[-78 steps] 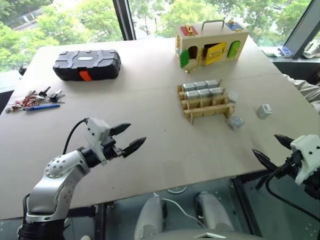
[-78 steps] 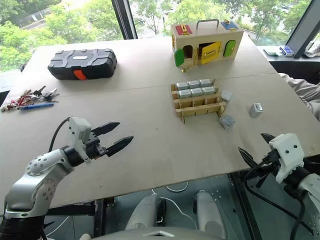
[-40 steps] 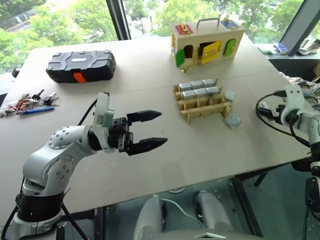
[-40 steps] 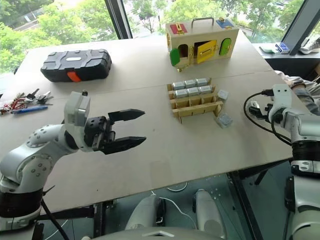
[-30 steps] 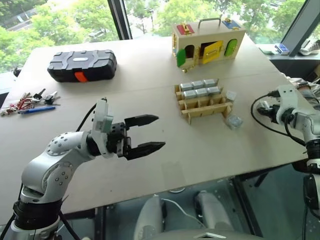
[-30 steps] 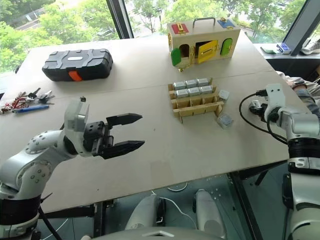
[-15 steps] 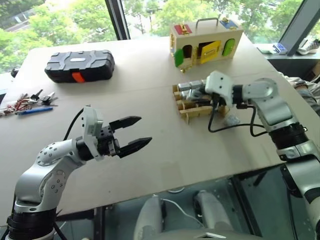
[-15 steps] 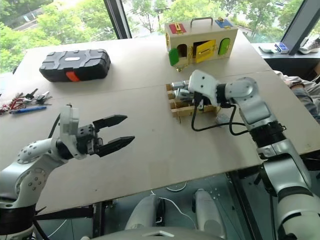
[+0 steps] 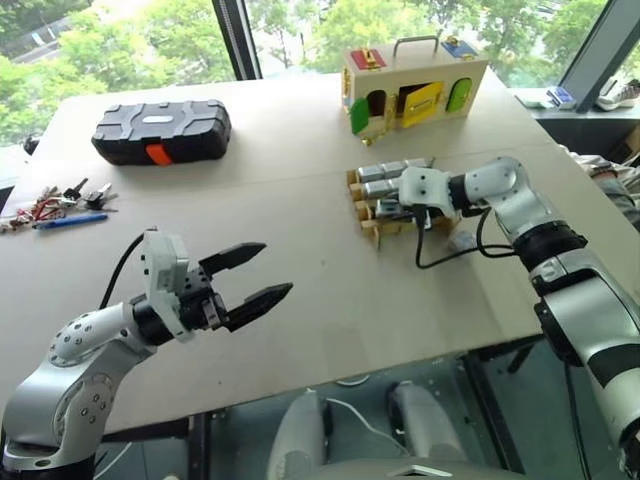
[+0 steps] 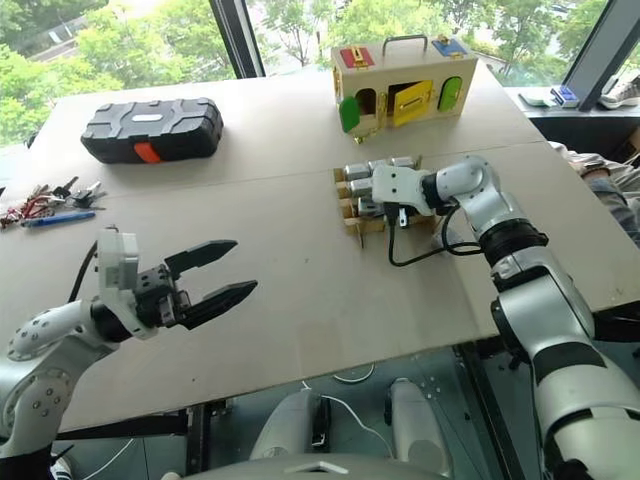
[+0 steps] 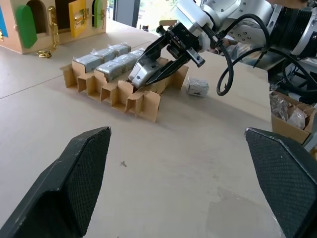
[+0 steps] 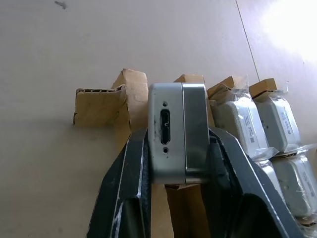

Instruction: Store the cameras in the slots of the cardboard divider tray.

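Note:
The cardboard divider tray [image 9: 372, 228] lies right of the table's centre. Several silver cameras [image 9: 384, 172] in clear wrap fill its far slots. My right gripper [image 12: 179, 148] is shut on another silver camera [image 12: 177, 119], port face up, just above the tray's near-left slots [image 11: 143, 101]. A loose camera [image 11: 198, 87] lies on the table just past the tray's right end. My left gripper [image 9: 276, 268] hovers open and empty over the near-left table, well away from the tray.
A black case [image 9: 160, 130] sits at the far left. A wooden box with colourful doors [image 9: 415, 85] stands behind the tray. Keys and a blue pen [image 9: 80, 220] lie at the left edge. A cardboard box [image 11: 292, 116] stands beyond the table's right side.
My right arm has swung from the table's right edge leftward to the tray, its gripper shut on a camera. My left gripper has risen a little and shifted only slightly, still open.

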